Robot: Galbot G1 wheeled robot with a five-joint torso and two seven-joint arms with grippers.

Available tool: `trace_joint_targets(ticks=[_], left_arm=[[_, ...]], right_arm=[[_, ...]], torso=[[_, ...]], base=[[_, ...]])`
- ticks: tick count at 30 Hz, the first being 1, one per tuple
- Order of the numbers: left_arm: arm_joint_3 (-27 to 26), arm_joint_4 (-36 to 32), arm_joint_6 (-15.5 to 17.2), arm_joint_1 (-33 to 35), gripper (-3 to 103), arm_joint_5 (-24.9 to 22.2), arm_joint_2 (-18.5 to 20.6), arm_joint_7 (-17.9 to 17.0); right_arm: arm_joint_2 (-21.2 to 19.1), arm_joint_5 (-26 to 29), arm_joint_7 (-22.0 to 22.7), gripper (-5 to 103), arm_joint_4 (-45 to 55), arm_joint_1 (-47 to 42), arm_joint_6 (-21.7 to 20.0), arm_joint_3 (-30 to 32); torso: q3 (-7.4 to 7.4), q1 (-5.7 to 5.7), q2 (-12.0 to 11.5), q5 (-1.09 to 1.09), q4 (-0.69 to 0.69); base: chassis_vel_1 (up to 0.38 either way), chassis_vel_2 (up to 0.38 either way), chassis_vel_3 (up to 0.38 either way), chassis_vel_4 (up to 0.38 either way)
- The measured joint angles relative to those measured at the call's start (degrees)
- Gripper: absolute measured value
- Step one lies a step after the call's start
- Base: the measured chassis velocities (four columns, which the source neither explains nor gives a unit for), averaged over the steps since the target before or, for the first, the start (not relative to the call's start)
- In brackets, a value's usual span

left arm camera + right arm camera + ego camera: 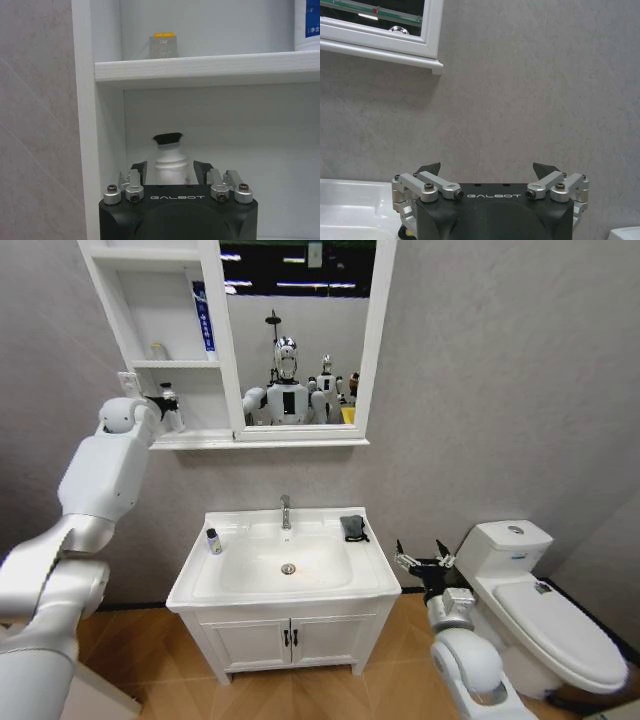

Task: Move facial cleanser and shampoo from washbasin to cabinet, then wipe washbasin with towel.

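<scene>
Cabinet edge: your left gripper (170, 172) sits inside the cabinet's (128, 322) lowest compartment, jaws half open around a white bottle (170, 162).
Right gripper (424, 560): wide open, empty, between washbasin (375, 565) and toilet (545, 625).

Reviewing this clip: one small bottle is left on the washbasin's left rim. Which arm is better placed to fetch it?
Probably the left. The small bottle stands on the washbasin rim's left side; the left gripper, though up at the cabinet, is on that side. The right gripper hangs open beyond the basin's right edge.
</scene>
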Motion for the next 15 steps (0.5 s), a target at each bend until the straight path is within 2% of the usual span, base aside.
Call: trace_joint_targets(ticks=[2,3,5,6,7,10,11,12,13,15], left_arm=[[0.0,-0.2,0.1,0.1,64,-0.2,0.1,-0.1],[0.0,-0.2,0.1,0.1,64,-0.2,0.1,-0.1],[0.1,-0.6,0.1,0.2,74,-0.4,0.2,-0.2],[0.1,-0.6,0.1,0.2,74,-0.4,0.2,-0.2],[0.1,-1.1,0.2,0.3,80,-0.7,0.4,-0.4],[0.1,-2.9,0.8,0.8,85,-1.7,1.1,-1.1],[0.1,-4.9,1.4,1.5,91,-3.0,1.9,-2.0],[0.1,-4.9,1.4,1.5,91,-3.0,1.9,-2.0],[0.1,-7.2,1.9,2.2,98,-4.3,3.1,-2.9],[0.1,-11.4,2.7,3.7,100,-6.3,5.2,-4.6]], right_arm=[[0.0,0.0,0.0,100,0.0,-0.1,0.0,0.1],[0.0,0.0,0.0,100,0.0,-0.1,0.0,0.1],[0.1,0.0,0.0,100,0.1,-0.1,0.0,0.1],[0.1,0.0,0.0,100,0.1,-0.1,0.0,0.1],[0.1,0.0,0.0,100,0.1,-0.1,0.1,0.1],[0.0,0.0,0.0,100,0.1,-0.2,0.1,0.1],[0.0,0.0,0.1,100,0.1,-0.2,0.2,0.1],[0.0,0.0,0.1,100,0.1,-0.2,0.2,0.1],[0.1,-0.1,0.1,100,0.1,-0.2,0.2,0.1],[0.1,-0.1,0.1,100,0.1,-0.2,0.2,0.0]], torso=[[0.0,0.0,0.0,0.0,0.0],[0.0,0.0,0.0,0.0,0.0],[0.0,0.0,0.0,0.0,0.0],[0.0,0.0,0.0,0.0,0.0],[0.0,0.0,0.0,0.0,-0.01],[0.0,0.0,0.0,0.0,-0.01],[0.0,0.0,0.0,0.0,-0.01],[0.0,0.0,0.0,0.0,-0.01],[0.0,0.0,0.0,0.0,-0.01],[0.0,0.0,0.0,0.0,0.0]], base=[[0.0,0.0,0.0,0.0],[0.0,0.0,0.0,0.0],[0.0,0.0,0.0,0.0],[0.0,0.0,0.0,0.0],[0.0,0.0,0.0,0.0],[0.0,0.0,0.0,0.0],[0.0,0.0,0.0,0.0],[0.0,0.0,0.0,0.0],[0.0,0.0,0.0,0.0],[0.0,0.0,0.0,0.0]])
